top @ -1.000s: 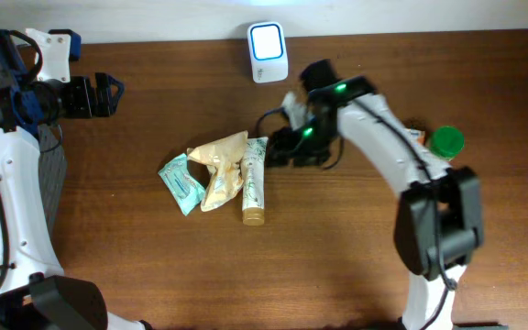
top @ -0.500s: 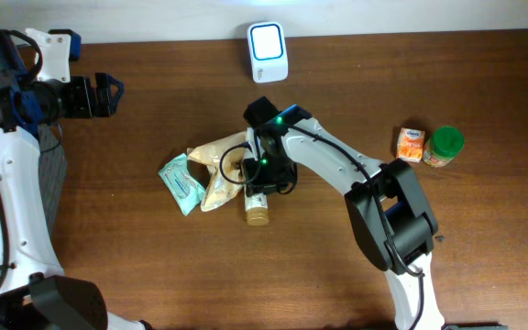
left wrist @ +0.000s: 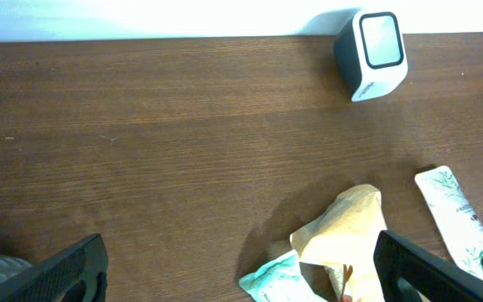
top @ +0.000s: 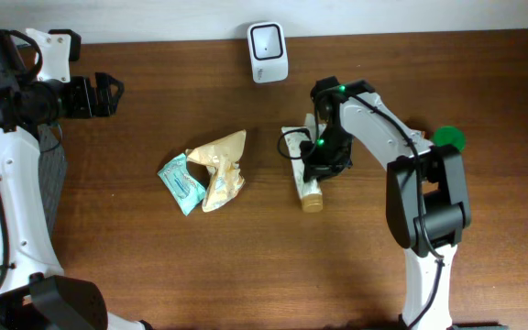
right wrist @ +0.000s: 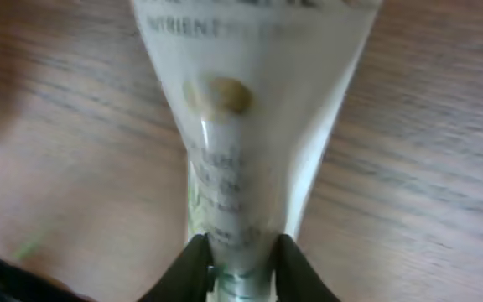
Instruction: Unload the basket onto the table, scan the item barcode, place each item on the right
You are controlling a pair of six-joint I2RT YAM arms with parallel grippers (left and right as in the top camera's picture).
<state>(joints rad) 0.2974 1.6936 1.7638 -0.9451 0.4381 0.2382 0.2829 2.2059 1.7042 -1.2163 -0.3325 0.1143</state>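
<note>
Tube mid-right on bench, cap toward near edge. Right tool clamped narrow across its body, probably to lift the printed face toward scanner at far edge. Left tool spread wide, empty, far left.

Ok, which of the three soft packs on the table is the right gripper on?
The white tube with the gold cap, pinched between the fingers of the right gripper. The tan pouch and teal packet lie together, apart from it, untouched.

Dark brown wood-grain table; white wall along far edge; soft, even light.
</note>
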